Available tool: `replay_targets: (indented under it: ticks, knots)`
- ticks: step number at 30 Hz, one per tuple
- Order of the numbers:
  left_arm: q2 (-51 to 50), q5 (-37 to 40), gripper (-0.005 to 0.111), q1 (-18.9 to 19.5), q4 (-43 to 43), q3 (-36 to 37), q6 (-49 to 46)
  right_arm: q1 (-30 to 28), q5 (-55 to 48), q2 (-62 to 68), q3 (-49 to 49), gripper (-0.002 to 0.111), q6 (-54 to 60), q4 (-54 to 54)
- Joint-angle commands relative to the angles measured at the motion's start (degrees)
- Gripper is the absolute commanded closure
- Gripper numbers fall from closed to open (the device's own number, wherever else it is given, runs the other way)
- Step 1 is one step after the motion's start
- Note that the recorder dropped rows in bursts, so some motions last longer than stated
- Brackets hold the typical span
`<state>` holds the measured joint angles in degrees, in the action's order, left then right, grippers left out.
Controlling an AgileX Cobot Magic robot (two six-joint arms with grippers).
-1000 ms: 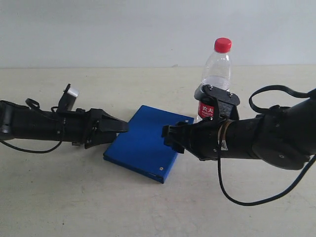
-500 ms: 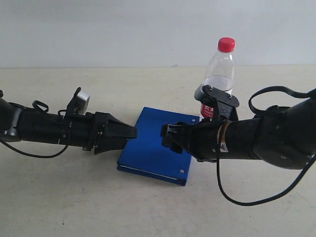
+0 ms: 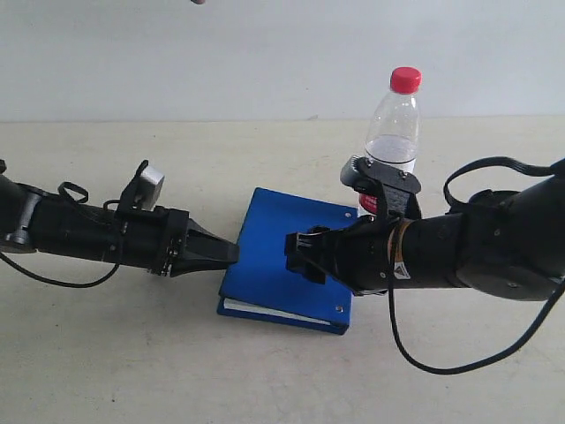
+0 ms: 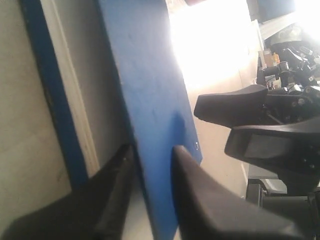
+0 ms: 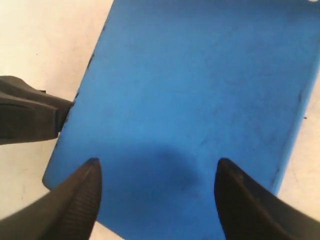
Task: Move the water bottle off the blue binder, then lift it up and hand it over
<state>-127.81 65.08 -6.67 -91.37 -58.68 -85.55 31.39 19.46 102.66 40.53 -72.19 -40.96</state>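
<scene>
The blue binder (image 3: 274,256) lies flat on the table between my two arms, its white page edge facing the front. My left gripper (image 3: 231,253) is at its left edge, and in the left wrist view its jaws (image 4: 152,148) are closing on the blue cover (image 4: 145,75) from both sides. My right gripper (image 3: 296,252) hovers open over the binder's middle; the right wrist view shows its wide-apart fingers (image 5: 157,162) above bare blue cover (image 5: 200,75). The water bottle (image 3: 393,132), clear with a red cap, stands upright behind my right wrist, which hides its base.
The beige table (image 3: 132,353) stretches to the front and left, with a pale wall behind it. Black cables loop off both arms (image 3: 494,168). My left gripper's tip (image 5: 30,117) shows at the binder's edge in the right wrist view.
The left gripper has pushed rightward and is still closing its jaws on the binder's edge. The binder has slid and turned to the right, now showing its white pages. The right gripper stayed open.
</scene>
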Motion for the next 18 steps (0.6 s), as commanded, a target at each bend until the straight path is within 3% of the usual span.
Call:
replay_targets:
  ticks: [1, 5, 12, 16, 18]
  knots:
    - [0.12, 0.29, 0.061, -0.45, 0.89, 0.12, 0.45, -0.48, 0.43, 0.00, 0.14, 0.049, -0.32, -0.95]
    - [0.12, 0.29, 0.046, -0.45, -0.22, 0.12, 0.56, -0.48, 0.68, 0.00, 0.14, 0.049, -1.58, -2.63]
    - [0.12, -1.54, 0.045, -0.45, -2.02, 0.12, 0.91, -0.48, -0.13, 0.00, 0.14, 0.049, -5.22, -4.72]
    - [0.12, -12.11, 0.045, -0.45, 7.00, 0.12, 9.05, -0.48, -10.08, -0.14, 0.14, 0.049, -8.66, -4.33]
    - [0.12, -13.80, 0.045, -0.59, 10.67, 0.12, 11.32, -0.48, -15.20, -0.14, 0.14, 0.049, -8.13, -4.56]
